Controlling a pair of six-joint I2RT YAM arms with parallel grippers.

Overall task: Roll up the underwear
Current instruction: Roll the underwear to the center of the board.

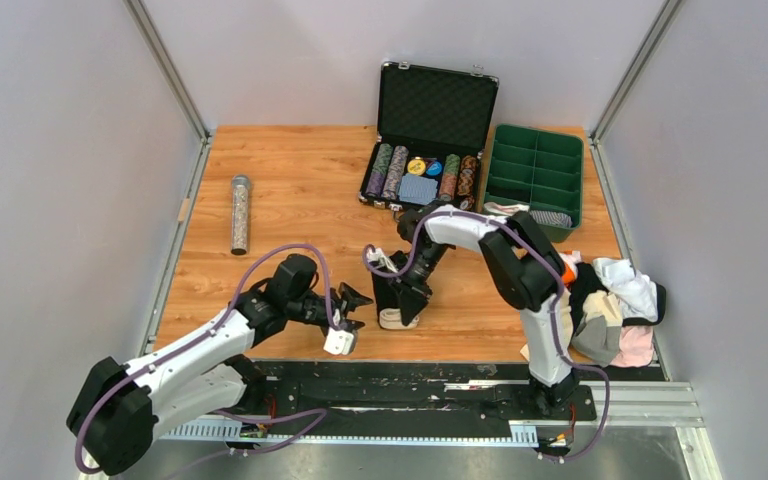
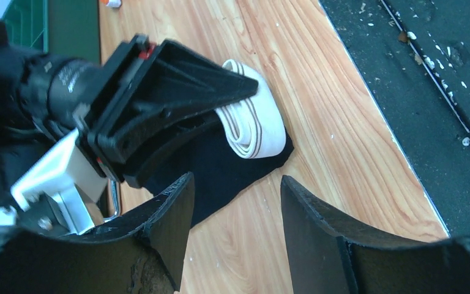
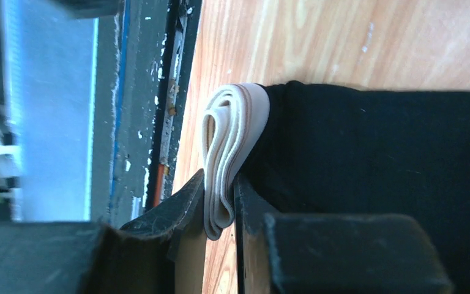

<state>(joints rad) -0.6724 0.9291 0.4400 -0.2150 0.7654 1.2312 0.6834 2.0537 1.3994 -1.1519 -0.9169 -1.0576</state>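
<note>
Black underwear [image 2: 220, 168] lies on your table [image 1: 290, 180], rolling seemingly barely begun: your right end effector [image 3: 220, 199] pinches its white waistband [image 3: 229, 131], your left end effector [image 2: 235, 196] hangs released alongside; a heap [image 1: 615, 310] awaits.

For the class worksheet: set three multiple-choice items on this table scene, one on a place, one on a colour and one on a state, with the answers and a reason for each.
1. Where is the green tray?
A. far right corner, beside the case
B. near left edge
C. middle of the table

2. What colour is the black underwear's waistband?
A. red
B. white
C. blue

3. How is the right gripper?
A. wide open
B. out of view
C. shut on the waistband

Answers:
1 A, it stands at the far right next to the open case.
2 B, the band shows white with thin stripes.
3 C, both fingers pinch the folded band.
</note>
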